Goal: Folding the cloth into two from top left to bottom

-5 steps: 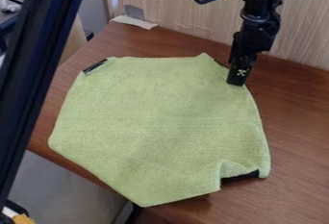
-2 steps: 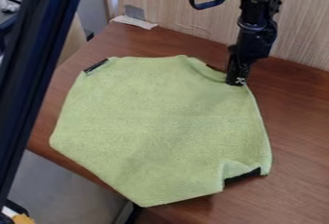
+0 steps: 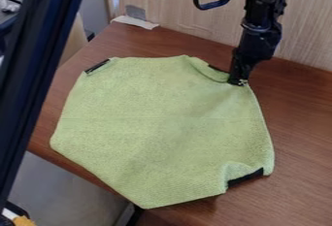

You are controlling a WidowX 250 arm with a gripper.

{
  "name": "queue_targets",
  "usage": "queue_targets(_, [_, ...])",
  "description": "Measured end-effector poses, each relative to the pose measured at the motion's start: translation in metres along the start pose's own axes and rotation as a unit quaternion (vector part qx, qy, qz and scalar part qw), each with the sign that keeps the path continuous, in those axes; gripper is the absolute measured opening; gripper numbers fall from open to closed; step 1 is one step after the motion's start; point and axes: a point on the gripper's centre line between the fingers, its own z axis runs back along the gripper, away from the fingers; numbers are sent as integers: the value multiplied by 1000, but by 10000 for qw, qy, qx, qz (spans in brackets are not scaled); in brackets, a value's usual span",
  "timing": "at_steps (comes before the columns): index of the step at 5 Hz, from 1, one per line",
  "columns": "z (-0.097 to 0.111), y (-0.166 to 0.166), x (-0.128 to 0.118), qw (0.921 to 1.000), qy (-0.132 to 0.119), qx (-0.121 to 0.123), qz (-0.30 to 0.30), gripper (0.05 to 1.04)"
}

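at six o'clock, the near tip of the green cloth (image 3: pixel 162 128) points towards the camera, the rest lying spread across the worktop (image 3: pixel 301 147). towards five o'clock its edge dips in around a dark patch (image 3: pixel 246 177). a faint line crosses the middle, but no half lies over the other: i'd say the fold is barely begun, with the lifting, the carrying over and the laying down all left to do. farther off, between one and two o'clock, the hand (image 3: pixel 238 80) is down at the cloth's edge, which ripples beside it; i cannot tell whether it is open or closed on the fabric. at eleven o'clock sits a dark strip (image 3: pixel 96 66). no lettering is readable anywhere.
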Motion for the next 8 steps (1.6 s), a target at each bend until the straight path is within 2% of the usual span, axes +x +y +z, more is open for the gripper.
queue_targets(1, [2,-1,-3,10000,59,37,22,59])
queue_targets(2, [14,-1,-3,9998,31,194,49,59])
queue_targets(3, [34,-7,-3,9992,27,410,-17,59])
queue_targets(4, [56,-14,-7,9978,199,635,62,59])
queue_targets(5, [76,-26,-16,9966,133,790,204,59])
queue_targets(7, [84,-70,-36,9963,76,823,224,59])
queue_targets(8, [79,-92,-47,9966,12,766,315,59])
